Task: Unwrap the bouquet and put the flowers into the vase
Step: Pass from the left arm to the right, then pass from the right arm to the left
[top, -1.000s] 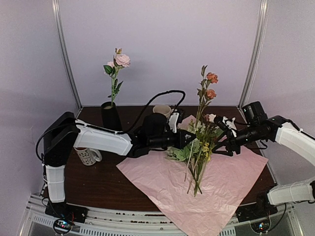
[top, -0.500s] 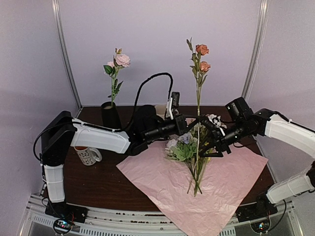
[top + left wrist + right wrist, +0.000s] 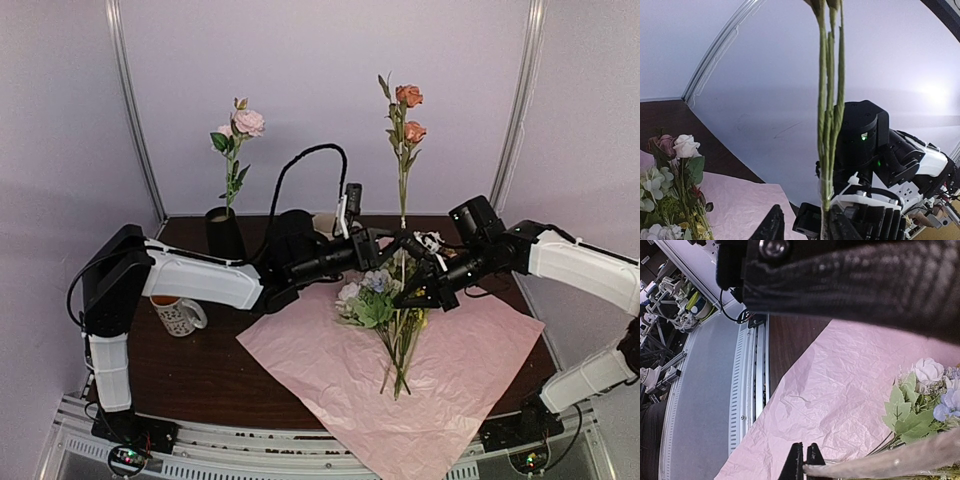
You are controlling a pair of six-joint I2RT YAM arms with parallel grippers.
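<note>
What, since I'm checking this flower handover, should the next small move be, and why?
Probably close the left gripper on the orange flower stem, then open the right one: the left jaws stand apart around it, while the right gripper is shut on it, and then the left arm alone could carry it to the vase.

An orange-red flower stem (image 3: 403, 180) stands upright, its lower end pinched in the closed right gripper (image 3: 802, 460) and passing between the parted fingers of the left gripper (image 3: 805, 226). The other flowers (image 3: 385, 310) lie just below both grippers on the unfolded pink paper sheet (image 3: 450, 380). The black vase (image 3: 226, 238), well left of both, holds a pink rose (image 3: 248, 122).
</note>
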